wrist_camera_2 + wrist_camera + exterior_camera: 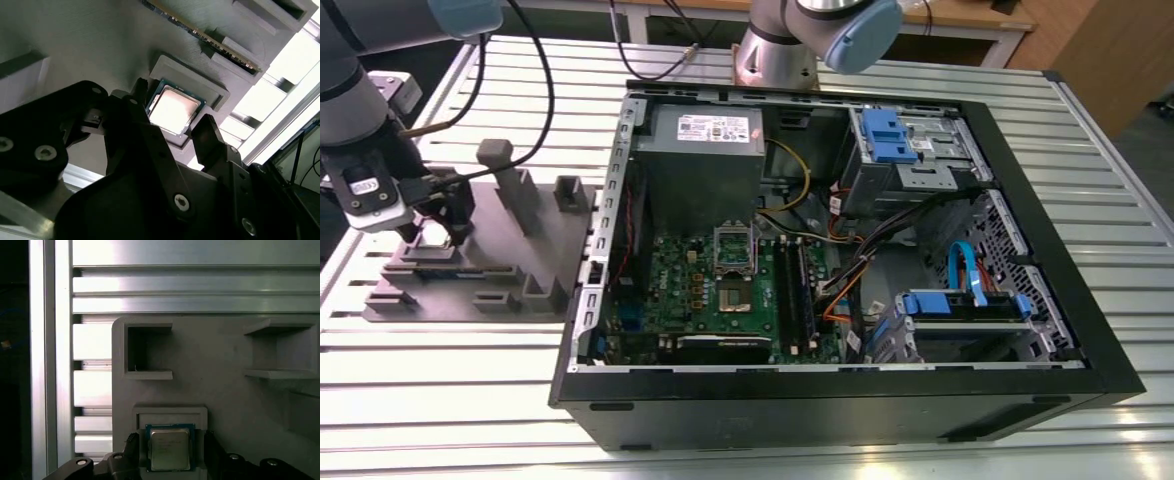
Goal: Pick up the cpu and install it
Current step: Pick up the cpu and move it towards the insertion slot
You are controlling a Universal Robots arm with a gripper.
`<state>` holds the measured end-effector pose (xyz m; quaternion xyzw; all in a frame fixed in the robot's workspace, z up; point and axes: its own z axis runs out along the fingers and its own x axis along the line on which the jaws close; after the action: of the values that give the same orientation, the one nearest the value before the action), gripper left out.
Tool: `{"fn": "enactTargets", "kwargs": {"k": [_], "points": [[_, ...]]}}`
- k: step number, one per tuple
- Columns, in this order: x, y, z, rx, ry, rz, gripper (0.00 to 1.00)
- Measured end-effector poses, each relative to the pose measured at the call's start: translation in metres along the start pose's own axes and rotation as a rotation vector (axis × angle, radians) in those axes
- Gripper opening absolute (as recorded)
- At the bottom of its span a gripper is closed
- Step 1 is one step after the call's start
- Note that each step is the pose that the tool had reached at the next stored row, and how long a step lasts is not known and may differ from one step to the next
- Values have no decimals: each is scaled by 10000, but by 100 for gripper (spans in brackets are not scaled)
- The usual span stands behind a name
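Note:
The cpu [170, 448] [172, 109], a small square chip with a silvery top, lies flat in a raised pocket of the grey plastic fixture [520, 255] [220, 390]. My gripper [438, 232] [170, 440] [172, 107] hangs low over that pocket at the exterior view's left. It is open, with one black finger on each side of the chip and a small gap to each edge. Nothing is held. The green motherboard [720, 290] lies inside the open computer case [854, 390], and its socket [735, 296] sits near the board's middle.
The fixture has upright posts [500, 170] and recessed slots [147, 352]; a memory stick [210, 42] lies in one groove. The case holds a power supply [700, 135], blue drive bays [887, 135] and loose cables [881, 250]. The arm's base [781, 50] stands behind the case on the slatted aluminium table [440, 400].

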<state>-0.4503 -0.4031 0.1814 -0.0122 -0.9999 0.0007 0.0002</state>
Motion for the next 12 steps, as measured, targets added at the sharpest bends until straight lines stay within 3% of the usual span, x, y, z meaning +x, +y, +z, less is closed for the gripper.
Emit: {"fn": "enactTargets", "kwargs": {"k": [10,11,12], "points": [[-1,-18,4,-28,0,0,61],[-1,-18,4,-31,1,0,54],[-1,-18,4,-33,0,0,54]]}}
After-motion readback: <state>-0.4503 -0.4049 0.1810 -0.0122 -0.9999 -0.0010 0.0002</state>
